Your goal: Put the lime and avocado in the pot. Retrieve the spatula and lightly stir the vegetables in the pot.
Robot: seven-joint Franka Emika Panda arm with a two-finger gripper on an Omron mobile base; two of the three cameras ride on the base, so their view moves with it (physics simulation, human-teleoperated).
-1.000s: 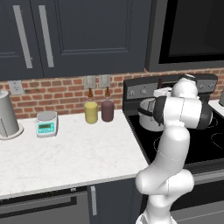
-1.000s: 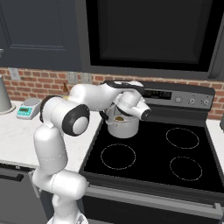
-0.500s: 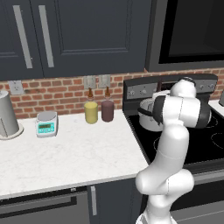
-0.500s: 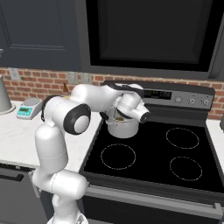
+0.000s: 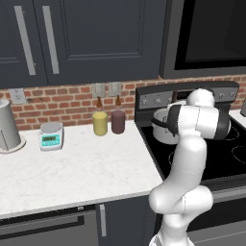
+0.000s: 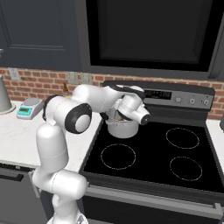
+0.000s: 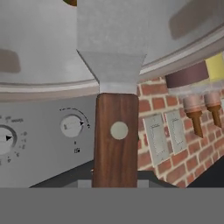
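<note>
The steel pot [image 6: 123,128] stands on the stove's back left burner, also seen past my arm [image 5: 161,129]. My gripper [image 6: 117,114] hangs at the pot's rim, shut on the spatula's reddish-brown handle [image 7: 116,140]. The grey blade [image 7: 111,39] reaches down into the pot's shiny inside [image 7: 39,48]. A brown sliver [image 7: 72,1] at the top edge of the hand view looks like the avocado. The lime is hidden.
A yellow jar [image 5: 100,123] and a dark red jar [image 5: 117,121] stand by the brick wall left of the stove. A small scale [image 5: 51,136] and a tall grey cylinder [image 5: 8,126] sit further left. The stove's front burners [image 6: 118,156] are bare.
My hand has shifted a little over the pot with the spatula still in it. Everything else stays where it was.
</note>
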